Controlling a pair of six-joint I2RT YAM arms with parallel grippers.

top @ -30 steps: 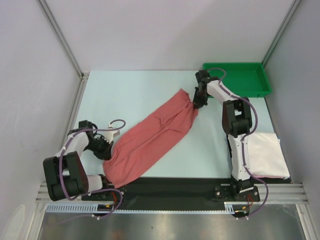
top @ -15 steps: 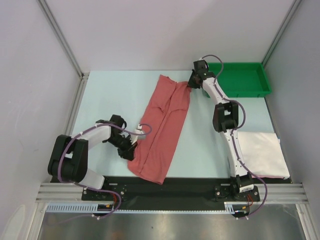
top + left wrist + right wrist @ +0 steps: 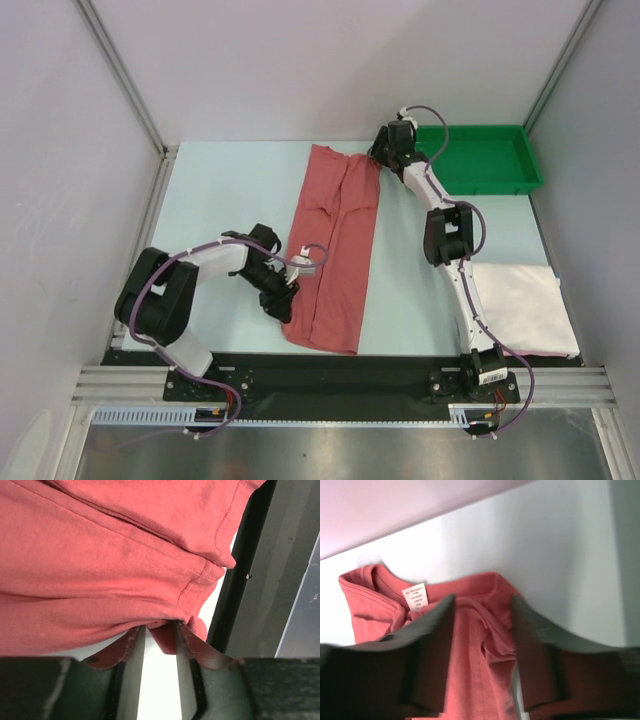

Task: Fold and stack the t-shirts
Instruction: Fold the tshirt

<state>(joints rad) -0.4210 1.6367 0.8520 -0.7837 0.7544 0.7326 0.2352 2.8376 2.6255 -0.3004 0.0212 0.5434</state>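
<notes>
Lying as a long narrow strip down the middle of the counter [image 3: 230,190], the red shirt [image 3: 332,250] runs from the upper centre of the top view down to the black strip at the counter's near edge.

The left arm [image 3: 200,265] is folded back on itself at the lower left, its forearm low and reaching rightward to the strip's left edge near its lower end. There the left tool [image 3: 288,292] is narrow; the wrist view shows the left tool [image 3: 160,639] with a fold of hem lying loosely between its fingers [image 3: 134,650].

The right arm [image 3: 455,260] is stretched almost straight from the lower right up to the upper centre. The right tool [image 3: 380,158] sits at the strip's top right corner, just beside the tray's [image 3: 478,128] left end. In its wrist view the fingers [image 3: 432,645] stand somewhat apart with collar cloth bunched between them and a white label [image 3: 415,596] just left; whether they grip the cloth I cannot tell.

The white shirt [image 3: 520,305] lies folded at the lower right, beside that arm's lower link.
</notes>
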